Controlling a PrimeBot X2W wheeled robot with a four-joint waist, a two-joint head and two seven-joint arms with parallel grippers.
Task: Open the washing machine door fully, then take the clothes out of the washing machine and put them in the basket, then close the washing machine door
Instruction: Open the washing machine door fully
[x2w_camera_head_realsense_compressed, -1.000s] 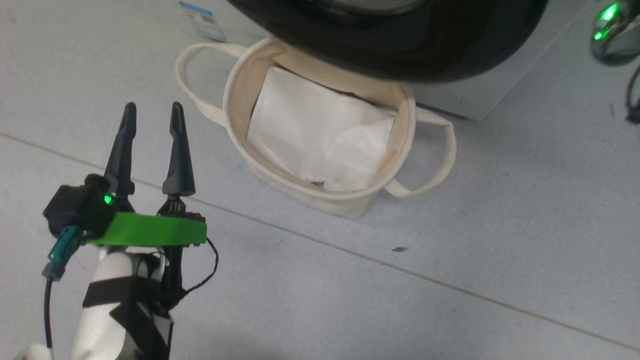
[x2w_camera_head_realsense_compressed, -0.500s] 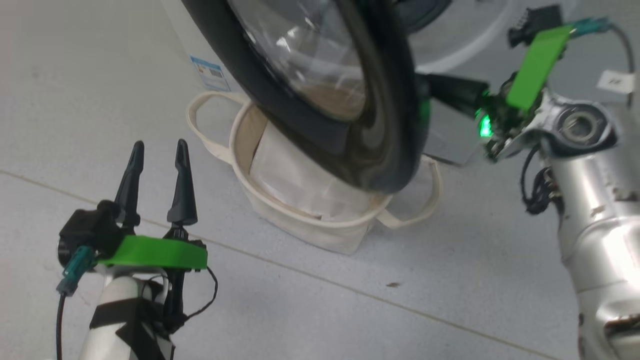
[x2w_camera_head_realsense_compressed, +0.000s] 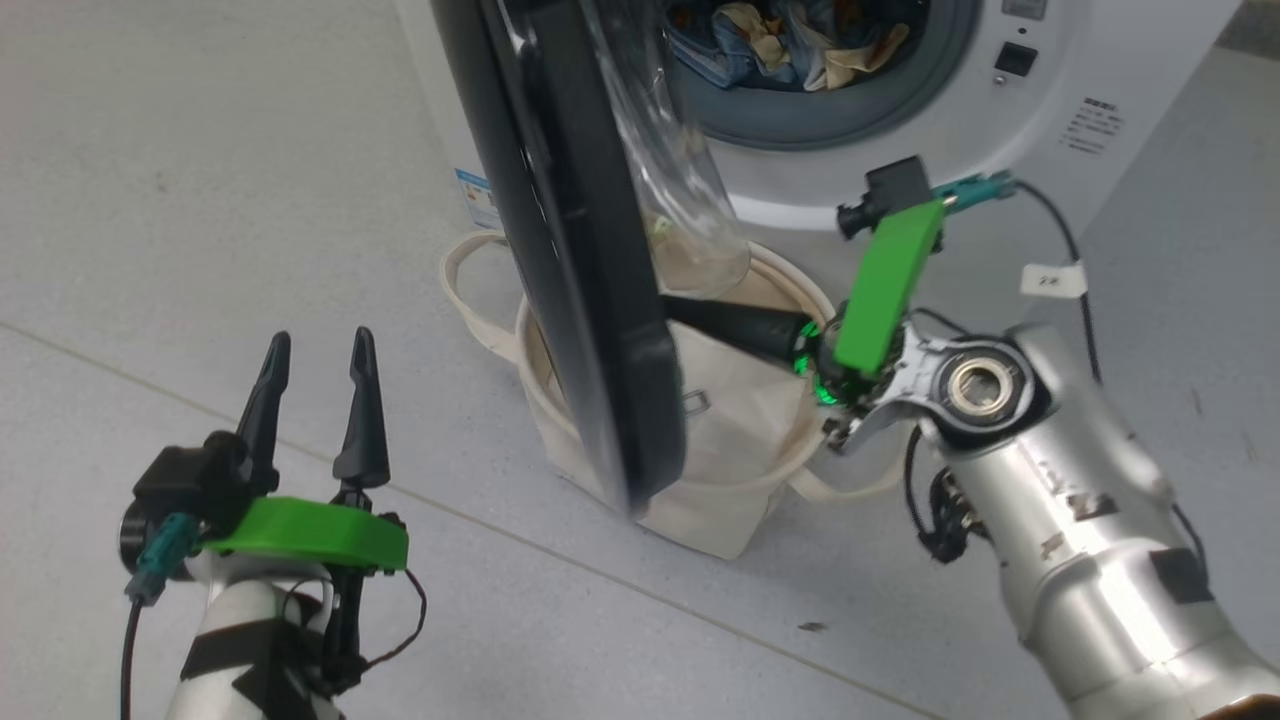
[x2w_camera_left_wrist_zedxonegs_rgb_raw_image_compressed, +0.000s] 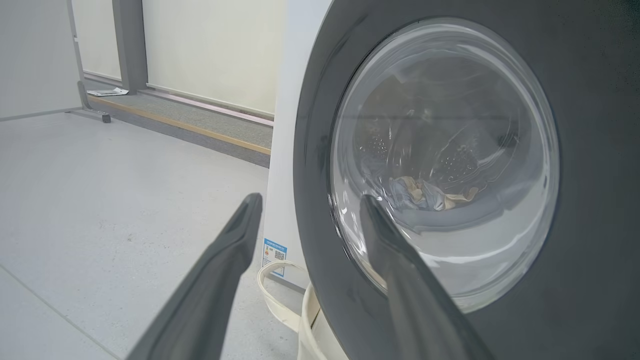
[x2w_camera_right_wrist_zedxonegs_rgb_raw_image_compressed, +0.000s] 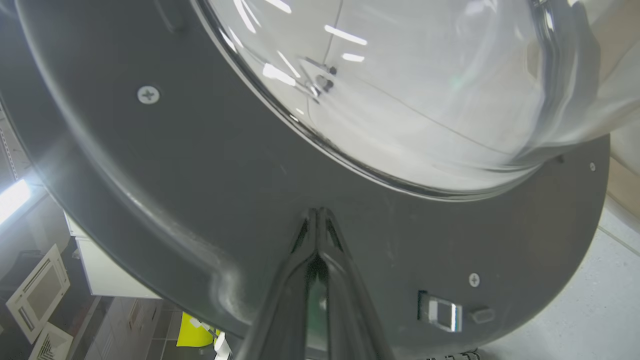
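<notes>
Since the earlier frame the right gripper (x2w_camera_right_wrist_zedxonegs_rgb_raw_image_compressed: 317, 215), jaws pressed together against the inner ring of the washing machine door (x2w_camera_head_realsense_compressed: 560, 230), has swung it wider at centre frame; left gripper (x2w_camera_head_realsense_compressed: 320, 340) jaws spread, lower left; clothes (x2w_camera_head_realsense_compressed: 800, 35) remain inside the washing machine (x2w_camera_head_realsense_compressed: 1090, 60), top; basket (x2w_camera_head_realsense_compressed: 720, 510) below awaits them; blue label (x2w_camera_head_realsense_compressed: 478, 198) illegible.

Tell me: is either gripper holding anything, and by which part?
Nothing is held. The left gripper is open and empty; the right gripper is shut, tips against the inner black ring of the washing machine door.
</notes>
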